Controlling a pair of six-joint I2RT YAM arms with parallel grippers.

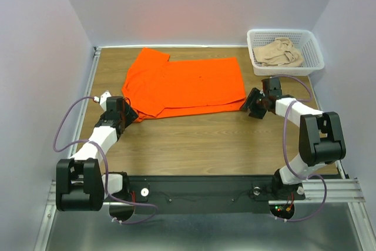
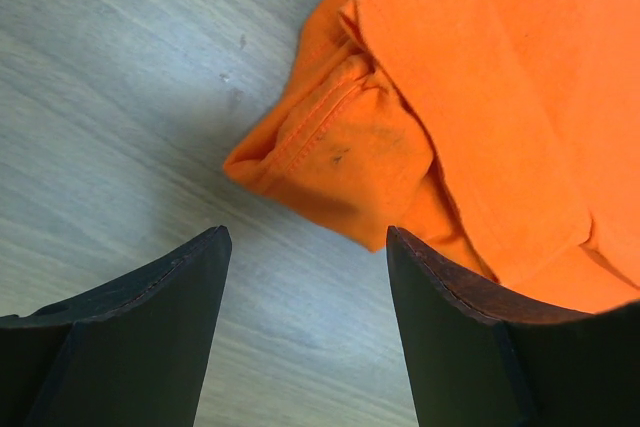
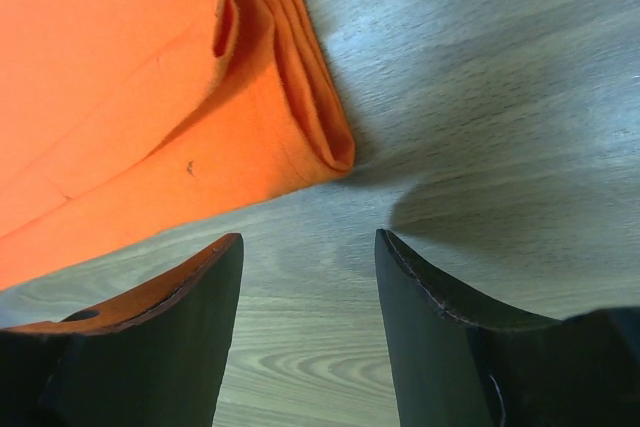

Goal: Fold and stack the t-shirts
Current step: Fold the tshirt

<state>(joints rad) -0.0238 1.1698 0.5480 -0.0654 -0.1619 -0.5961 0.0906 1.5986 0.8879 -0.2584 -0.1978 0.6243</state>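
1. Orange shirt (image 1: pixel 185 86): lay spread on the table (image 1: pixel 205 145), toward the far side, long side running left to right. Doubled layers showed along its near edge.
2. Beige shirt (image 1: pixel 281 52): lay crumpled in the basket (image 1: pixel 315 51) at the far right corner, well apart from both arms.
3. Left gripper (image 1: pixel 127 113): jaws wide and empty, low over the wood, just beside the bunched sleeve corner (image 2: pixel 320 147) at the shirt's near left.
4. Right gripper (image 1: pixel 251 104): jaws wide and empty, just beside the near-right hem corner (image 3: pixel 325 142), where the cloth rolled over on itself.
5. Step in hand, as judged: pinching the two near corners for the next fold of the orange shirt.
6. Handling advised: slide one finger of each gripper flat along the wood and under every layer, and close only once the cloth sat well between the fingers.
7. Further advised: raise both corners together at an even height, so the fold line would run straight.
8. Risk noted: catching the top layer alone would likely peel the doubled edge open, and the left corner's loose tuck could slip free.
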